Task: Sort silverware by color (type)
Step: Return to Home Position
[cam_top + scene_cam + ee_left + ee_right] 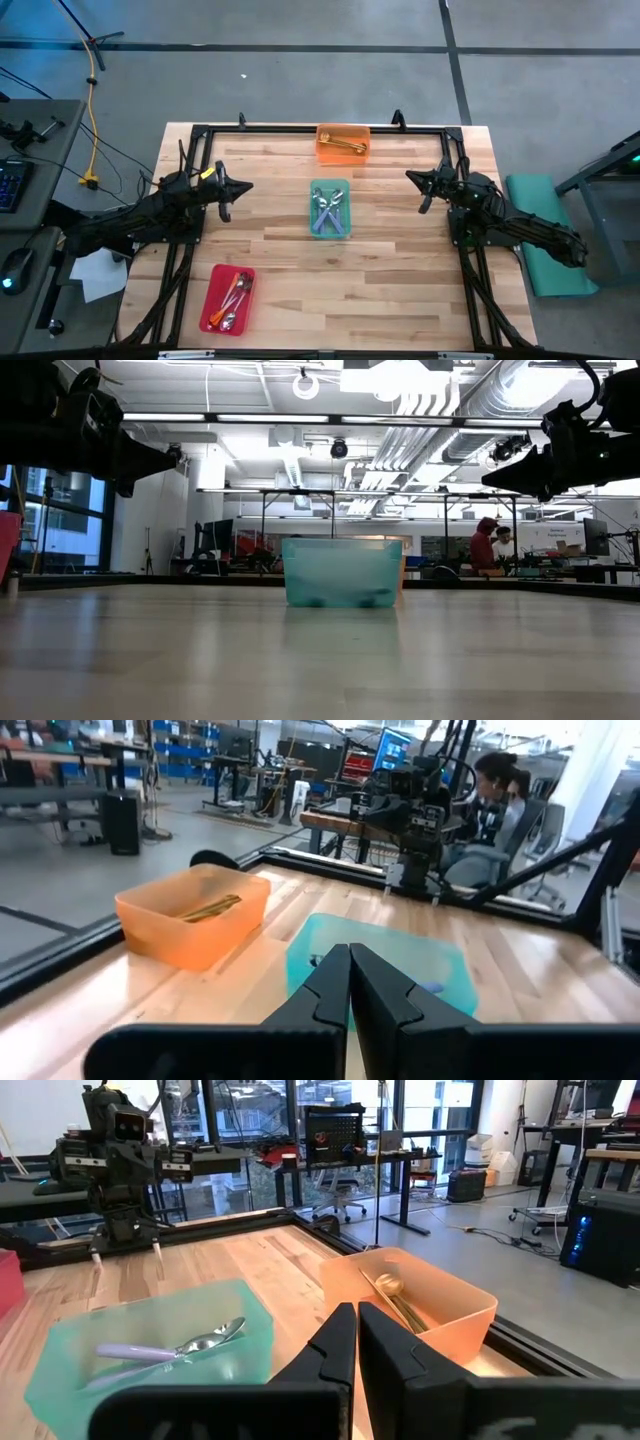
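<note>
Homing seems complete, both arms drawn back: left claw (226, 195) and right claw (425, 190), closed empty, flank the green plastic tray (330, 183) of metal spoons (328, 212).

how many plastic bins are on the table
3: the orange bin at the middle of the far edge of the table, the green bin in the centre, the red bin at the near left corner. None seems hidden.
</note>
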### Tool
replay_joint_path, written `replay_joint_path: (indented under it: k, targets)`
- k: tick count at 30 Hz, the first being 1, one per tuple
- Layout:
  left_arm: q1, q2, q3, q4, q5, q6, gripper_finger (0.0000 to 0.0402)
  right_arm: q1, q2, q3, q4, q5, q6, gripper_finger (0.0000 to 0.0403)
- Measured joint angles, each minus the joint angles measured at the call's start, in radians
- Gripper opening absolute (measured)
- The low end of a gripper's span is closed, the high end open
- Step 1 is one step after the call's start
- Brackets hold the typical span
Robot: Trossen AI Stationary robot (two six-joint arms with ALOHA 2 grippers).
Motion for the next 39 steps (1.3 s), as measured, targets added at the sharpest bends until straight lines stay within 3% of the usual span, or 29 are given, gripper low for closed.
replay_joint_path:
  k: [39]
  targets:
    - [0.0,0.0,0.0,0.0,0.0,-0.013,0.0003,0.0,0.0,0.0,0.0,0.0,0.0,0.0]
